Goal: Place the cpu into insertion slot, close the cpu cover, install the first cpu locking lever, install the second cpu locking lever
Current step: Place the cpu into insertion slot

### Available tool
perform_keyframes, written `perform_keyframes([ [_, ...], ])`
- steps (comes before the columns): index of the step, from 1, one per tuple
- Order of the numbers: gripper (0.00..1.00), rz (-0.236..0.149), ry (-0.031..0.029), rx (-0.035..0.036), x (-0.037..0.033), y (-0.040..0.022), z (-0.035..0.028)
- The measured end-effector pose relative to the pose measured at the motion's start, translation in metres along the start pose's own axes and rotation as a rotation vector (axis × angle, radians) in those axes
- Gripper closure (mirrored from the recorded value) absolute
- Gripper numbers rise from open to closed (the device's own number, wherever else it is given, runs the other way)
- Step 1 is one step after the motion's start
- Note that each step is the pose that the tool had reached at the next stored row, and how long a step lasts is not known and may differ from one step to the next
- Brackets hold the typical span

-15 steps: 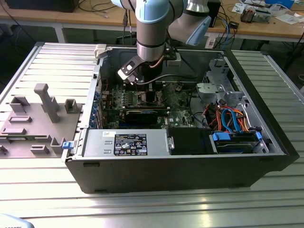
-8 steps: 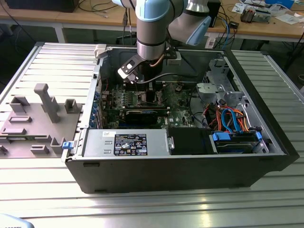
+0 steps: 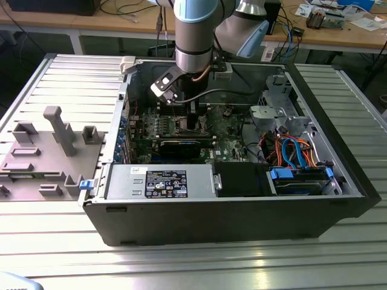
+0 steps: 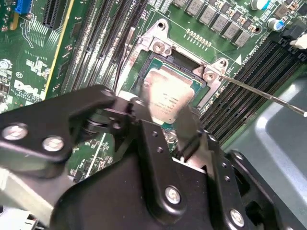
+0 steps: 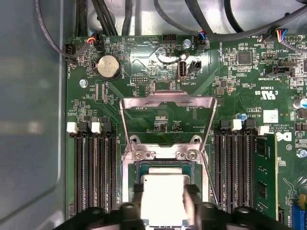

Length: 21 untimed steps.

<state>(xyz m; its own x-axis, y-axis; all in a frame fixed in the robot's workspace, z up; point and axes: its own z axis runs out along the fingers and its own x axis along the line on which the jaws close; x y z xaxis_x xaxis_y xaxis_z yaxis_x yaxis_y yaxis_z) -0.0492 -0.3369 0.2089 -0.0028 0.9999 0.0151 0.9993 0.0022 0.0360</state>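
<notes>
Just above centre in the exterior view, the gripper (image 3: pixel 193 116) pinched the cpu (image 5: pixel 163 191) at the insertion slot (image 5: pixel 127 167); the cpu cover (image 5: pixel 167 99) stood open, locking levers (image 4: pixel 268 96) unlatched.

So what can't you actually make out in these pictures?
- Near edge of the flat silvery square cpu: first wrist view, under the black gripper, cut by the picture edge.
- Whether it sits fully in the silver-rimmed square insertion slot: second wrist view, gripper in front.
- Green motherboard details: exterior view, too small, partly behind the grey arm.
</notes>
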Motion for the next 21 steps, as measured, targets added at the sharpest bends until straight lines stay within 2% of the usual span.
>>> perform_keyframes([
  [1,0.53,0.000,-0.0012,0.0000,0.0000,0.0001,-0.0002],
  [2,0.65,0.000,-0.0028,0.0000,0.0000,0.0002,-0.0002],
  [3,0.71,-0.001,-0.0059,0.0002,0.0001,0.0004,-0.0002],
  [4,0.71,-0.002,-0.0085,0.0004,0.0000,0.0005,-0.0002],
  [5,0.77,-0.003,-0.0115,0.0008,0.0000,0.0006,-0.0003],
  [6,0.77,-0.004,-0.0148,0.0012,0.0000,0.0006,-0.0002],
  [7,0.89,-0.005,-0.0176,0.0016,0.0000,0.0008,-0.0002],
  [8,0.89,-0.007,-0.0207,0.0024,0.0000,0.0009,-0.0002],
  [10,0.89,-0.010,-0.0227,0.0052,0.0000,0.0016,-0.0002],
  [18,0.89,-0.016,-0.0231,0.0260,-0.0003,0.0035,0.0039],
  [21,0.89,-0.016,-0.0229,0.0297,-0.0005,0.0041,0.0045],
])
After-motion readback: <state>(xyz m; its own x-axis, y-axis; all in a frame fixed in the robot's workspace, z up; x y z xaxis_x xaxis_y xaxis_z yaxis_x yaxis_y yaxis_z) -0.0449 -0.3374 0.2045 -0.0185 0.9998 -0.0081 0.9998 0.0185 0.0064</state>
